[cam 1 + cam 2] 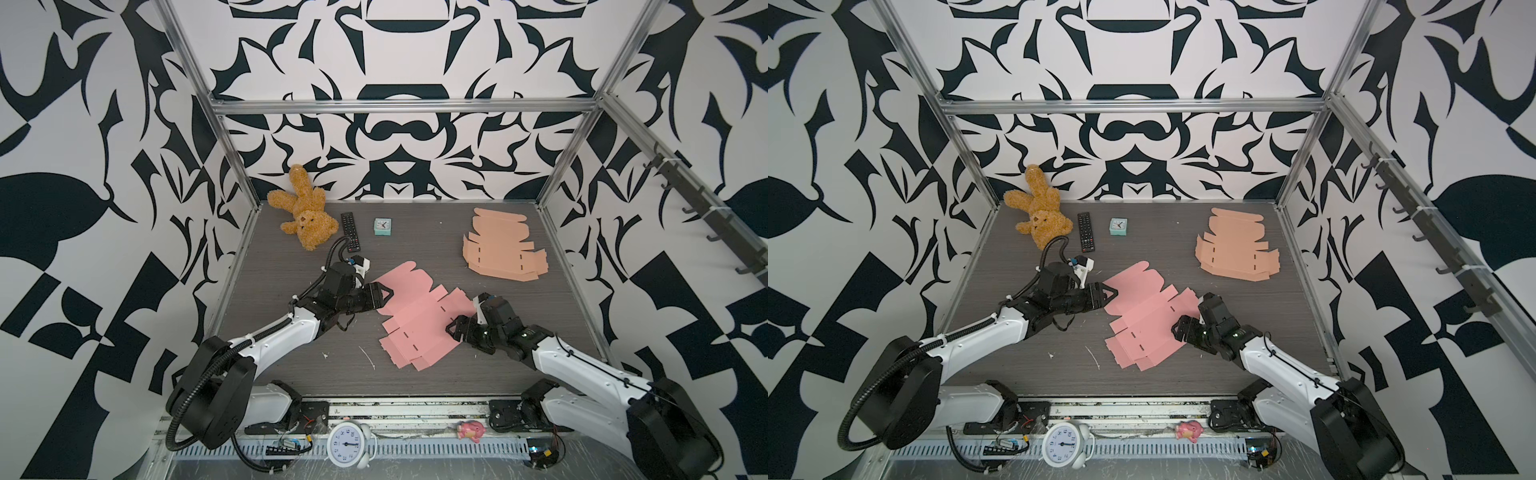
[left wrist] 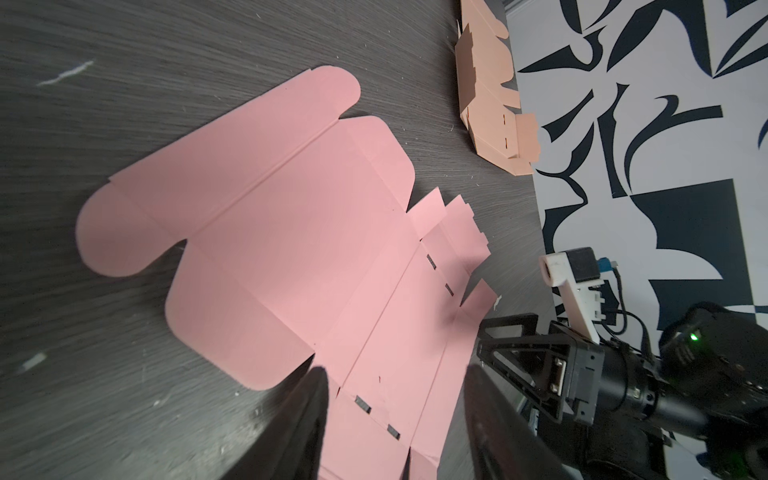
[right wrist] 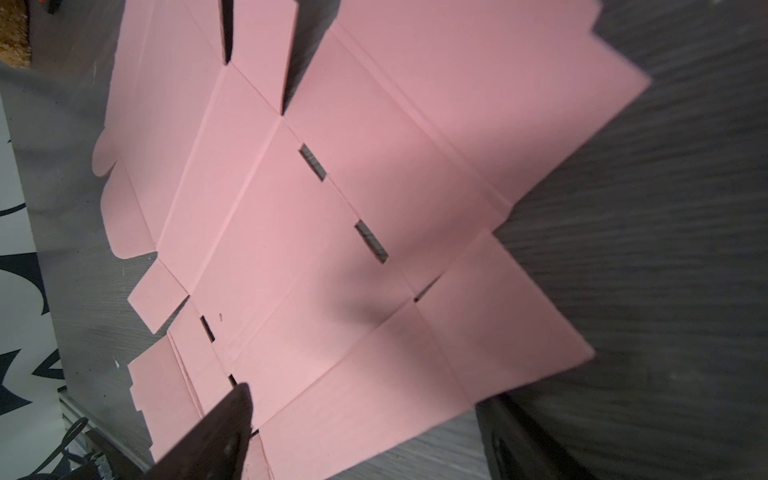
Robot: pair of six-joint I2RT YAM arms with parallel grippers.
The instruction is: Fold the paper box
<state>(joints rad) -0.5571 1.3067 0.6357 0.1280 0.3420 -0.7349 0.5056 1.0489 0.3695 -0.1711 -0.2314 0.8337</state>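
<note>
A pink paper box blank (image 1: 419, 320) lies flat and unfolded in the middle of a dark grey, wood-grained table (image 1: 415, 249), set at a slant. It is thin matte card, die-cut, with rounded flaps at its far-left end, square side flaps, pressed crease lines and short dark slots along two creases.

The left gripper (image 1: 380, 296) hovers well above the sheet's rounded end. In its wrist view the dark fingers (image 2: 307, 415) stand partly apart with card running between them, clamped on nothing. The right gripper (image 1: 457, 328) sits at the sheet's near-right edge, fingers (image 3: 220, 428) spread wide across a square flap — one over the card, one off its edge — gripping nothing that shows.

No panel is raised, so folding looks barely begun; the step in hand appears to be placing both arms at the sheet's edges. The next move likely calls for working a finger under a thin flap lying flush with the table, then bending it along its crease while the other arm pins the sheet.

At the back right lies a tan blank (image 1: 503, 245) with some flaps lifted. A plush teddy bear (image 1: 305, 216), a remote control (image 1: 350, 232) and a small teal clock (image 1: 382, 226) sit along the back.
</note>
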